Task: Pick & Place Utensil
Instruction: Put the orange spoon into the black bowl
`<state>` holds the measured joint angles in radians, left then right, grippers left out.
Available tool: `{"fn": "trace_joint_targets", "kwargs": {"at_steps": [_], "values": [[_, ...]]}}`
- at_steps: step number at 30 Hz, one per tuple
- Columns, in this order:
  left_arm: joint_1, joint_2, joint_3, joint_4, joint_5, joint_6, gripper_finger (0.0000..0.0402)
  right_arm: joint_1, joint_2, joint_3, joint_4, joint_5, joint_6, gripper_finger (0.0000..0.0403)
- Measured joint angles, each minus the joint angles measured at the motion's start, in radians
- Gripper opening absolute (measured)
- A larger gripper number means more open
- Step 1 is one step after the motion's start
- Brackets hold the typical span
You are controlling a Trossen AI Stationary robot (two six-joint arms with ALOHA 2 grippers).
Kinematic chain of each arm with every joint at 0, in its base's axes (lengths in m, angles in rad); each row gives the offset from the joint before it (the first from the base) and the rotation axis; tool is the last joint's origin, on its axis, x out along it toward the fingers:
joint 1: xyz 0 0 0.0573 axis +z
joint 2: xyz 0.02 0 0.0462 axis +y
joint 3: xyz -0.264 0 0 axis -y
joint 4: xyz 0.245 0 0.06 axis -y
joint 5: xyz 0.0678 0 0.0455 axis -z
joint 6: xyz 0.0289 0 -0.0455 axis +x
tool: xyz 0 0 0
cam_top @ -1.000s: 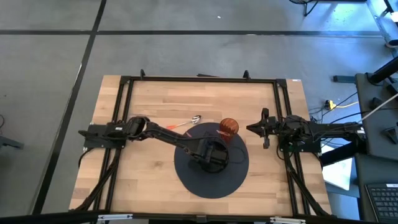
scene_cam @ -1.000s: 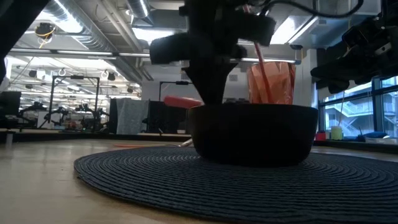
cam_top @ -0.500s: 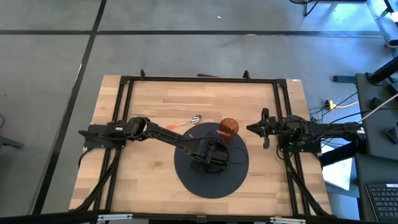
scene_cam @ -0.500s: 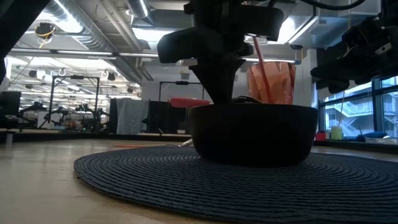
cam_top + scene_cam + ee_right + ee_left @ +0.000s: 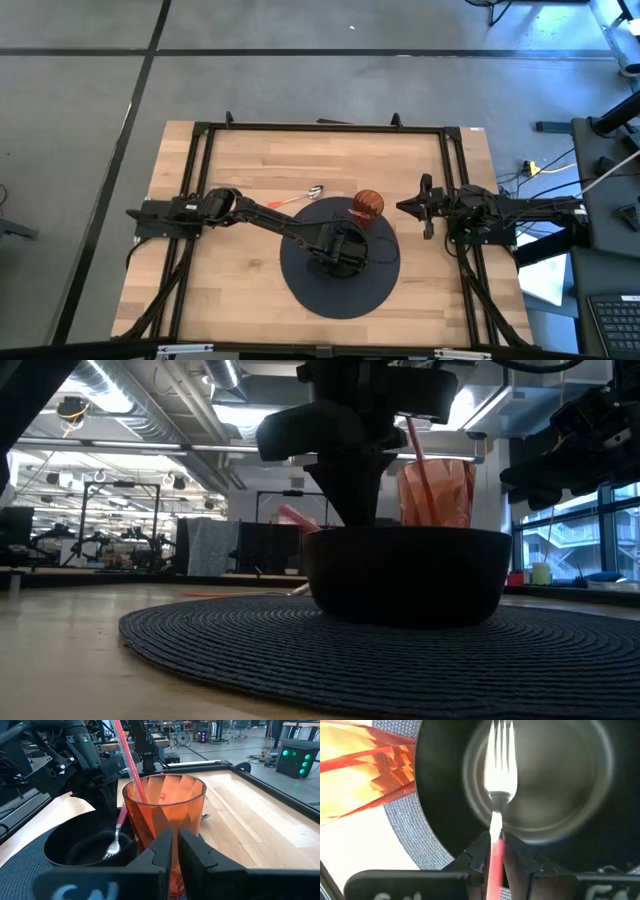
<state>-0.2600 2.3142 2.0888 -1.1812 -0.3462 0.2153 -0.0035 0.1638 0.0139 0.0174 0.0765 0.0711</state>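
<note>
A fork (image 5: 499,755) with metal tines and a pink handle is in my left gripper (image 5: 495,856), over the black bowl (image 5: 347,252) on the round dark mat (image 5: 340,288). From the right wrist view the tines (image 5: 113,847) reach down inside the bowl (image 5: 75,845). An orange faceted cup (image 5: 368,205) with a pink straw (image 5: 127,755) stands on the mat's far edge. My right gripper (image 5: 422,207) waits shut near the table's right side, pointing at the cup (image 5: 165,805). My left gripper pinches the fork's pink handle (image 5: 494,851) between its two fingers, close to where the handle joins the metal neck. The fingers come slanting down from above, and the fork runs on forward along them. The tines hang inside the bowl; whether they touch its bottom I cannot tell.
Another utensil with a red handle (image 5: 300,198) lies on the wooden table just beyond the mat's far left edge. A black frame (image 5: 320,128) runs around the table. The bowl is under my left gripper, and the cup (image 5: 436,492) stands close beside the bowl.
My left gripper has shifted slightly toward the cup over the bowl. The fork has tipped: its pink handle end, level a second ago, now slants upward, so the tines point more steeply down into the bowl.
</note>
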Motion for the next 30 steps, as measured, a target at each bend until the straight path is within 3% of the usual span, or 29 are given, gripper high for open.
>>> {"fn": "trace_joint_targets", "kwargs": {"at_steps": [8, 15, 19, 24, 30], "values": [[0.0, 0.0, 0.0, 0.0, -0.041, 0.012, 0.0054, 0.0, 0.0, 0.0, 0.0, 0.0, 0.0, 0.0031], [-0.039, -0.009, 0.025, -0.027, -0.213, 0.069, 0.0055, 0.0, 0.0, 0.0, 0.0, -0.001, 0.0, 0.0031], [-0.085, -0.01, 0.117, -0.177, -0.291, 0.046, 0.0053, 0.0, 0.0, 0.0, -0.001, -0.009, 0.0, 0.0031], [-0.122, -0.035, 0.209, -0.396, -0.284, -0.111, 0.0039, 0.0, 0.0, 0.0, -0.003, -0.021, 0.0, 0.0031], [-0.099, -0.25, 0.095, -0.299, -0.116, -0.131, 0.0004, 0.0, 0.0, 0.0, -0.009, -0.048, 0.001, 0.0031]]}}
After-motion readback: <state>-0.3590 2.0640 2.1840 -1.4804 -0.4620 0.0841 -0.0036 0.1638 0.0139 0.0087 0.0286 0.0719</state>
